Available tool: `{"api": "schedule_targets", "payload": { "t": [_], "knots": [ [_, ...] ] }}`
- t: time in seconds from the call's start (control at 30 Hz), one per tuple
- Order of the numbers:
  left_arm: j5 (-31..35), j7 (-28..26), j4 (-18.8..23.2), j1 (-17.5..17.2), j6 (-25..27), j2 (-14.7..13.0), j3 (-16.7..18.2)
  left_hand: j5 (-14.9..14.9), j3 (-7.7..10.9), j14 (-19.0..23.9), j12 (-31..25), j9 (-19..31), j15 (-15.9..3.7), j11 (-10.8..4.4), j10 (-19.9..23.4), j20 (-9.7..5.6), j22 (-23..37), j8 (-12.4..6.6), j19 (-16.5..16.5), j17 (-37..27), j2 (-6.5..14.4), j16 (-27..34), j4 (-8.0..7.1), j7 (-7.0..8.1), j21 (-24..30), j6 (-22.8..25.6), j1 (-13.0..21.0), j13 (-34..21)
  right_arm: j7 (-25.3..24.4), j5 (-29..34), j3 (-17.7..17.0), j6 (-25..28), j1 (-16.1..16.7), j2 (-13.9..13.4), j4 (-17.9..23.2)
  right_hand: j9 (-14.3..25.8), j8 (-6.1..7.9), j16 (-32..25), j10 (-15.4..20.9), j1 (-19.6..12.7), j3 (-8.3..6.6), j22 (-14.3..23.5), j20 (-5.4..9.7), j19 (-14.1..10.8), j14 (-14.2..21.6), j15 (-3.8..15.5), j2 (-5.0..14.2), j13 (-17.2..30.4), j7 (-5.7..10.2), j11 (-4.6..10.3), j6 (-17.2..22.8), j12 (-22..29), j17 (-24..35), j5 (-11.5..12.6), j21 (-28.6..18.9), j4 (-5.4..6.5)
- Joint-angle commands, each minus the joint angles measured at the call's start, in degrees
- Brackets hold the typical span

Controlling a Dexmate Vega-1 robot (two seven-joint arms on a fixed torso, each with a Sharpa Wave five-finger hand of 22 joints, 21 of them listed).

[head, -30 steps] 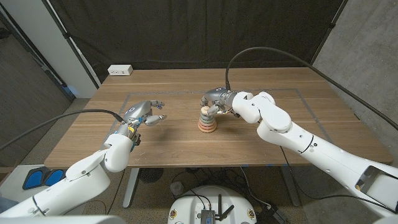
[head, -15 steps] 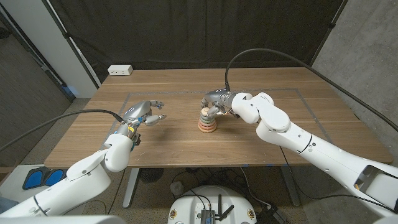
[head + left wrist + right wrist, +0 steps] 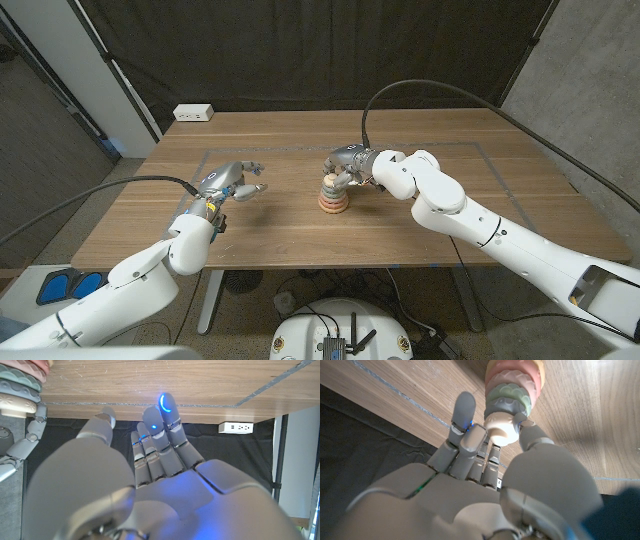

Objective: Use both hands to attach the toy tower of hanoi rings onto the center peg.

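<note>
**Cream cap going onto the stack**

Nearest the robot, the left hand (image 3: 235,182) hovers over the counter (image 3: 280,225) on its own side, released, fingers spread and holding nothing. It is well apart from the toy.

Farther in, near the middle of the counter, stands the ring stack (image 3: 333,196) on its peg. The right hand (image 3: 345,165) is at its top, and in the right wrist view its thumb and fingers pinch the cream ring (image 3: 502,427), which sits touching the top of the pile.

By count: one stack, with a cream, a green, a pink and a yellowish ring visible in the right wrist view. More may lie below; I cannot tell.

The rings look small, light and rigid, with smooth scalloped rims, likely a little slippery. The best hold is probably across the outer edge, opposite sides, keeping the ring level so its hole does not bind on the peg.

At the far edge lies one white power strip (image 3: 193,113).
</note>
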State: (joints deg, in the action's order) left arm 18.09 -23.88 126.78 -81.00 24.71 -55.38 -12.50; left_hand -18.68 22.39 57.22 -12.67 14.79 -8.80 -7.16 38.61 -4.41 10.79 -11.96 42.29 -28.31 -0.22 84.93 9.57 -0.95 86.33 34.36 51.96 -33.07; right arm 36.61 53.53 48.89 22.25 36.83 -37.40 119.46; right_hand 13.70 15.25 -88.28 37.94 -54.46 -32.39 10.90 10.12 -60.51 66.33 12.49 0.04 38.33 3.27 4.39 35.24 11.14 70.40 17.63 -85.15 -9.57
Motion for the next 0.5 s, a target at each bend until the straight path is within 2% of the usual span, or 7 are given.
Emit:
{"api": "schedule_targets", "payload": {
  "t": [0.03,0.17,0.3,0.33,0.5],
  "knots": [
    [-0.3,-0.15,-0.36,0.26,-0.22,-0.1,-0.1,-0.16,0.38,0.21,0.22,0.08,-3.68,-0.12,0.44,-7.38,0.1,0.17,0.25,0.01,-0.33,0.07,-0.04,-0.1,0.45,0.23,-0.12,-0.16,0.46,0.46,0.62,-0.33,-0.43,-0.21,-0.09,0.19,-0.55,0.23,1.26,0.16,0.29,0.29,2.61,0.12,-0.22,0.0,0.02,-0.19,-0.09,2.45,-0.97,-0.65,0.13,0.21,0.24,0.15],
    [-0.37,-0.13,-0.42,0.37,-0.22,-0.13,-0.14,-0.16,0.49,0.19,0.24,0.09,-3.69,-0.21,0.42,-7.41,0.11,0.19,0.22,-0.03,-0.28,0.09,-0.04,-0.09,0.48,0.22,-0.15,-0.18,0.46,0.58,0.5,-0.68,-0.37,-0.47,0.17,0.23,-1.28,0.37,-0.98,0.93,0.75,0.36,2.58,0.08,-0.5,0.0,-0.96,-0.65,-0.46,1.71,-2.54,-1.0,0.13,0.14,0.23,0.23],
    [-0.36,-0.11,-0.49,0.48,-0.22,-0.2,-0.23,-0.17,0.55,0.36,0.26,0.1,-3.69,-0.25,0.44,-7.39,0.1,0.18,0.25,-0.19,-0.32,0.27,-0.02,0.0,0.49,0.27,-0.18,-0.14,0.04,0.33,0.09,-1.19,-0.14,-0.88,0.35,0.18,-2.46,0.47,-5.5,1.84,1.31,0.19,2.6,0.12,-0.59,0.0,-2.27,-1.52,-0.95,0.14,-5.09,-1.44,0.12,0.04,0.5,0.25],
    [-0.39,-0.13,-0.52,0.52,-0.25,-0.19,-0.25,-0.18,0.58,0.25,0.23,0.11,-3.69,-0.28,0.5,-7.38,0.1,0.18,0.27,-0.11,-0.33,0.17,-0.01,0.0,0.5,0.28,-0.18,-0.17,-0.01,0.32,-0.02,-1.16,-0.06,-0.92,0.42,0.16,-2.66,0.49,-6.21,1.97,1.39,0.15,2.6,0.13,-0.59,-0.01,-2.48,-1.67,-0.99,0.19,-5.58,-1.49,0.12,0.0,0.56,0.24],
    [-0.39,-0.05,-0.56,0.7,-0.11,-0.26,-0.38,-0.19,0.65,0.32,0.24,0.12,-3.69,-0.22,0.54,-7.39,0.09,0.18,0.29,-0.07,-0.35,0.18,-0.01,-0.01,0.51,0.3,-0.21,-0.15,0.23,0.62,-0.17,-1.29,-0.02,-1.11,0.63,0.11,-3.14,0.56,-7.96,2.42,1.66,0.01,2.6,0.18,-0.62,-0.01,-3.13,-2.18,-1.39,-0.61,-6.89,-1.44,0.13,-0.17,0.77,0.28]
  ]
}}
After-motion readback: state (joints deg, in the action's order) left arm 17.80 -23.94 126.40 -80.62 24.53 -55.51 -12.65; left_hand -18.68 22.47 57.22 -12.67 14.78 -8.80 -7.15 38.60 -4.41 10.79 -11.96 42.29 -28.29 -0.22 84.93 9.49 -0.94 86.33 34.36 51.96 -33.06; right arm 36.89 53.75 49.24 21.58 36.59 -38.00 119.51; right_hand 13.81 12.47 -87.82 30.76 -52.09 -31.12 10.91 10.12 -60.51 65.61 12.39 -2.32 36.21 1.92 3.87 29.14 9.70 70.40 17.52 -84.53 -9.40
